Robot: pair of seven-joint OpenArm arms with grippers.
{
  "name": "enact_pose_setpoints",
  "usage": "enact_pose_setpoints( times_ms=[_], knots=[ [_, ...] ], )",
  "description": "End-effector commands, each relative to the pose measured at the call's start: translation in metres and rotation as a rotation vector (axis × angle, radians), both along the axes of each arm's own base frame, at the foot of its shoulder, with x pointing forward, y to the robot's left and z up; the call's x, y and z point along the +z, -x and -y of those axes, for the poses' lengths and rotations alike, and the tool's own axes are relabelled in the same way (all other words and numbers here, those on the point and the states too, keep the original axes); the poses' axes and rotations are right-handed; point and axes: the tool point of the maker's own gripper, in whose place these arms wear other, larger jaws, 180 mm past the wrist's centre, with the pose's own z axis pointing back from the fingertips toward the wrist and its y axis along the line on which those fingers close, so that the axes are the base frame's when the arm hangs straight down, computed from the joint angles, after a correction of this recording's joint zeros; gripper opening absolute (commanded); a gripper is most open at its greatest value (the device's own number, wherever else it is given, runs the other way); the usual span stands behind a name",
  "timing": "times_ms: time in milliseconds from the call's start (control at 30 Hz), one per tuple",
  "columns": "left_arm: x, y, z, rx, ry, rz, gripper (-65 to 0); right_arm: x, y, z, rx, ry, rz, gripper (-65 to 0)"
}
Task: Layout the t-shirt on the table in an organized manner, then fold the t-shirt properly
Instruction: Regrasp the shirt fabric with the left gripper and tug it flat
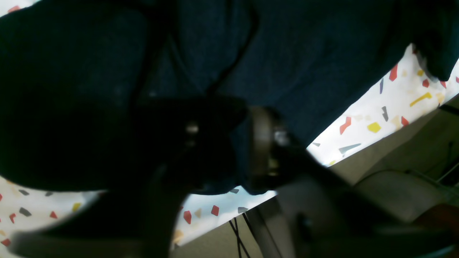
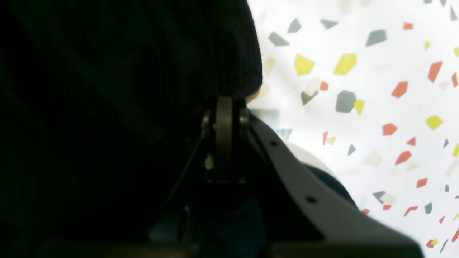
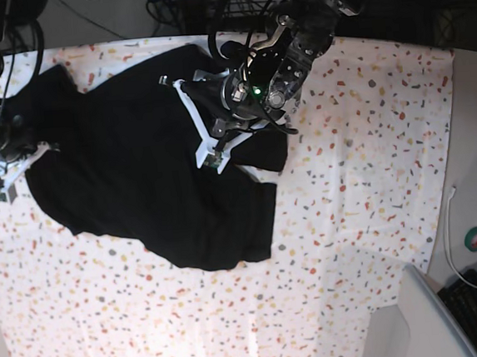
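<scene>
The jaws of the right gripper (image 2: 224,102) are pressed together on a fold of the t-shirt (image 3: 145,166), the black cloth bunched just above the pinched tips in the right wrist view. In the base view this gripper (image 3: 12,169) sits at the table's left edge, near the far left corner, holding the shirt's leftmost part.

The t-shirt lies spread but rumpled over the far left part of the table (image 3: 364,184), reaching from the left edge toward the middle, its near hem well clear of the table's near edge. The speckled white cover shows bare to the right of it and along the near side.

Further right, the left gripper (image 3: 210,143) is a little above the shirt's right portion, close to the table's far edge. In the left wrist view its jaws are nearly closed, with dark cloth (image 1: 304,53) between and around the left gripper (image 1: 247,150); whether they truly clamp the fabric I cannot tell, as that view is dark and blurred. A strip of the table (image 1: 362,122) and its edge show beyond the cloth there.
</scene>
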Motion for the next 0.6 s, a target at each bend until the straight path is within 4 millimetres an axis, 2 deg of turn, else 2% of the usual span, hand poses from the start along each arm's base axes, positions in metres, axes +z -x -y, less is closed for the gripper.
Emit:
enact_pose_setpoints(
  times_ms=[0, 33, 133, 333, 400, 467, 567],
  knots=[
    [0.007, -0.007, 0.002, 0.002, 0.017, 0.027, -59.9, 0.011, -0.010, 0.009, -0.006, 0.019, 0.039, -65.0],
    [0.007, -0.009, 0.000, 0.009, 0.013, 0.028, -65.0, 0.011, -0.010, 0.009, -0.006, 0.019, 0.039, -65.0],
    [0.002, -0.014, -0.034, 0.109, -0.011, 0.017, -65.0, 0.008, -0.001, 0.009, -0.004, 0.020, 0.025, -65.0],
    [0.029, -0.036, -0.102, 0.313, -0.024, 0.113, -65.0, 0.001, 0.015, 0.003, 0.009, 0.016, 0.002, -65.0],
    [0.030, -0.034, -0.109, 0.325, -0.032, 0.114, -65.0, -0.001, 0.015, -0.002, -0.001, 0.001, 0.002, -65.0],
    [0.029, -0.031, -0.106, 0.318, -0.029, 0.109, -65.0, -0.001, 0.014, -0.003, 0.002, 0.001, 0.004, -65.0],
    [0.028, -0.023, -0.083, 0.261, -0.006, 0.090, -65.0, -0.001, 0.013, -0.005, 0.007, -0.003, 0.003, -65.0]
  ],
)
